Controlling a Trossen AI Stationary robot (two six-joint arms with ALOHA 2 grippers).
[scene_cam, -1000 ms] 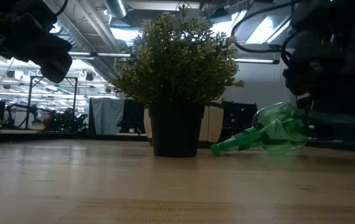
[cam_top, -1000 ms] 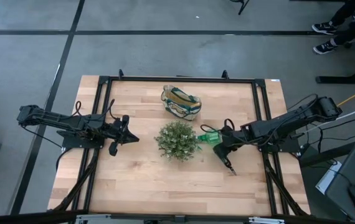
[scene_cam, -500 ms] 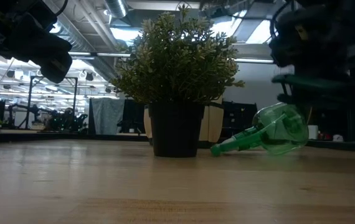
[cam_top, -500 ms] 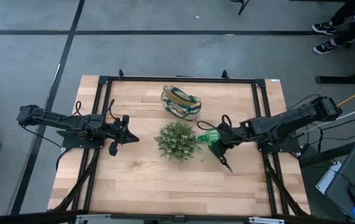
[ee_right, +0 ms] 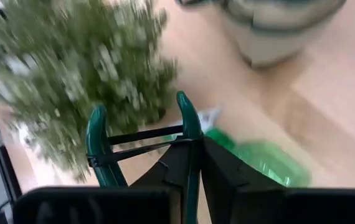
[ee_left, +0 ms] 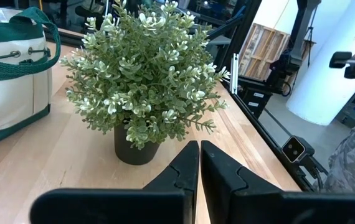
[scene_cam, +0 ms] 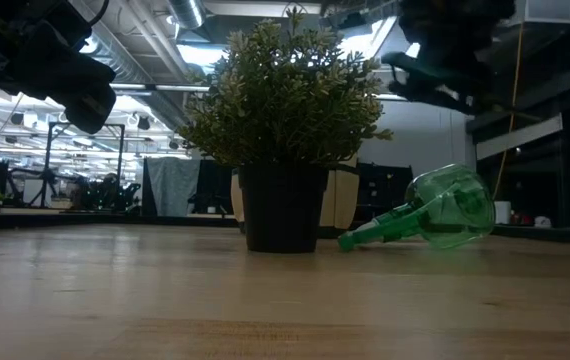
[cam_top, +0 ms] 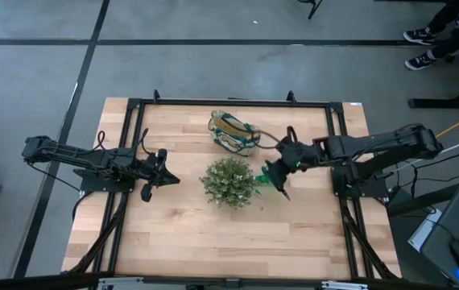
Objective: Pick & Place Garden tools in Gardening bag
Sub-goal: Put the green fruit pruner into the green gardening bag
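My right gripper (cam_top: 277, 167) is shut on the dark pruning shears (cam_top: 284, 188) with green handles (ee_right: 98, 147). It is held up off the table, to the right of the round plant (cam_top: 229, 182), over the green plastic tool. The bright green plastic tool (cam_top: 266, 179) lies on its side on the table next to the plant's pot (scene_cam: 435, 210). My left gripper (cam_top: 162, 171) is shut and empty, left of the plant. The trowel and the pale wooden piece are not in view. My right gripper pinches the shears between its two fingers, at the base of one green handle (ee_right: 189, 149). The two handles reach forward past the fingertips. The shears are lifted clear of the table. The fingers hide the exact place of contact.
The potted plant (ee_left: 140, 81) stands at the table's middle, between my two arms. The bag (ee_left: 9, 68) stands behind it toward the far edge, its top open. Bare wood lies along the near edge. Black frame rails run along both sides of the table.
My right gripper has gone up and toward the table's far left, from the near right toward the bag, carrying the shears clear of the table. The green plastic tool has stayed where it lay.
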